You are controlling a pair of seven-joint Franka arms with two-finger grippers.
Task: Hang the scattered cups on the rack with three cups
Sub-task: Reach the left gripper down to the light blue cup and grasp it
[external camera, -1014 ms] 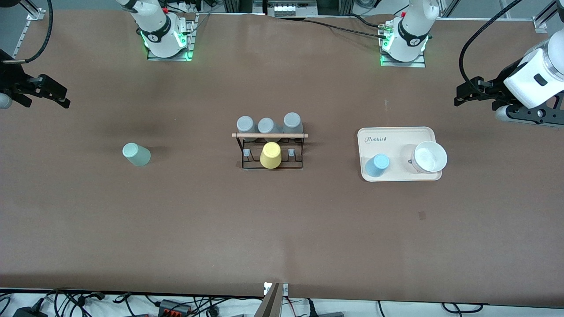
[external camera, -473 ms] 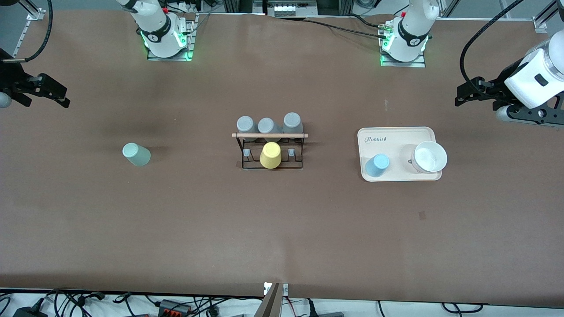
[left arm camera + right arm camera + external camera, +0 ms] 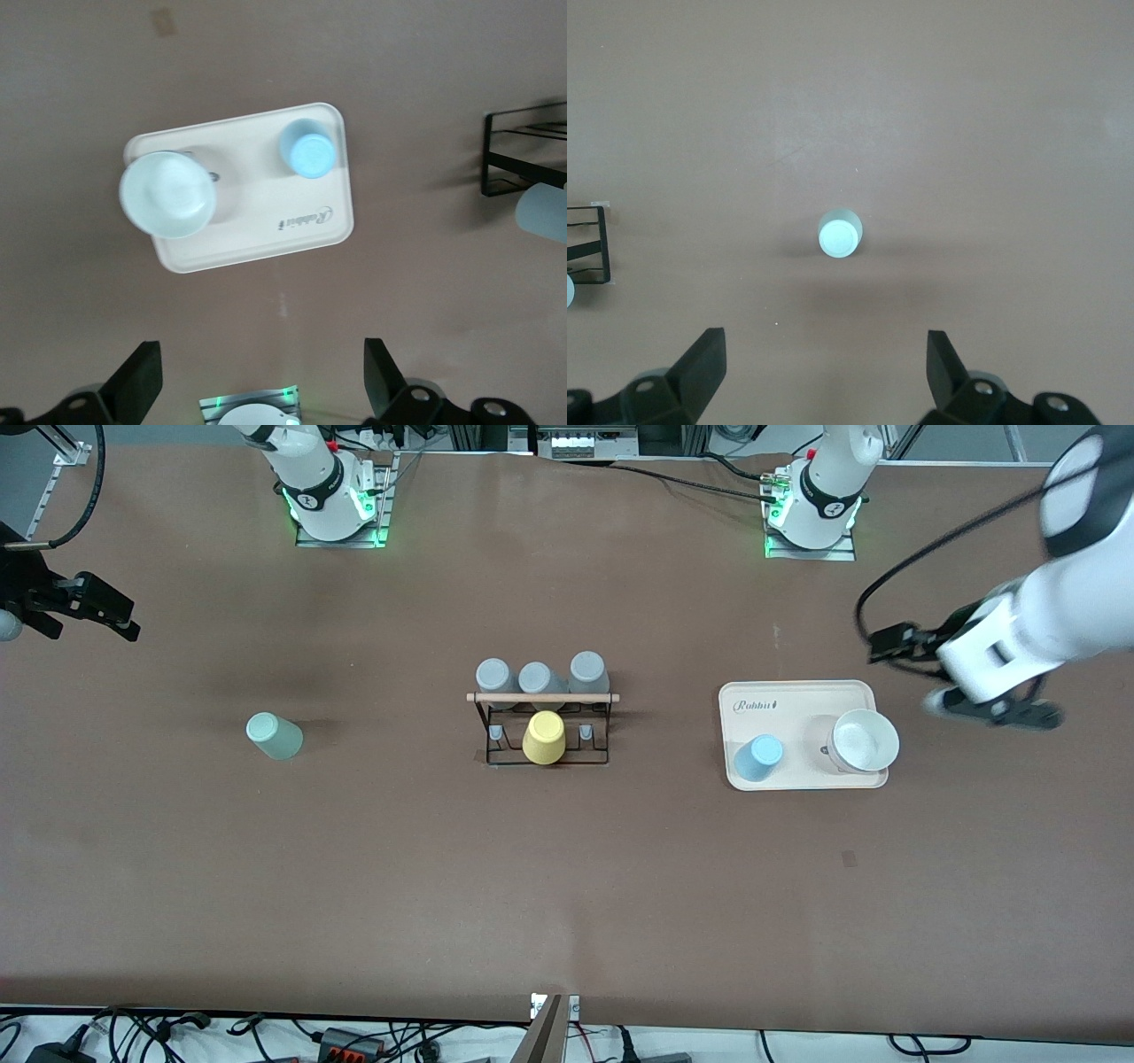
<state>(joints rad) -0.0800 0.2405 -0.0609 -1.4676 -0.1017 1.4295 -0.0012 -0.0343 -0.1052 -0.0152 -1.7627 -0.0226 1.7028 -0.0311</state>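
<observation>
A light blue cup (image 3: 759, 757) stood upside down on a tray (image 3: 802, 691); a mint cup (image 3: 274, 736) stood inverted on the table, both apart from the black wire rack (image 3: 545, 731).

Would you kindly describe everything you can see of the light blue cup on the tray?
The light blue cup is a small, handleless tumbler that looks like matte plastic. It stands upside down, its closed base upward, on the cream tray, in the corner nearer the front camera and toward the rack's side. It stands apart from the white bowl beside it. No gripper touches it.
</observation>
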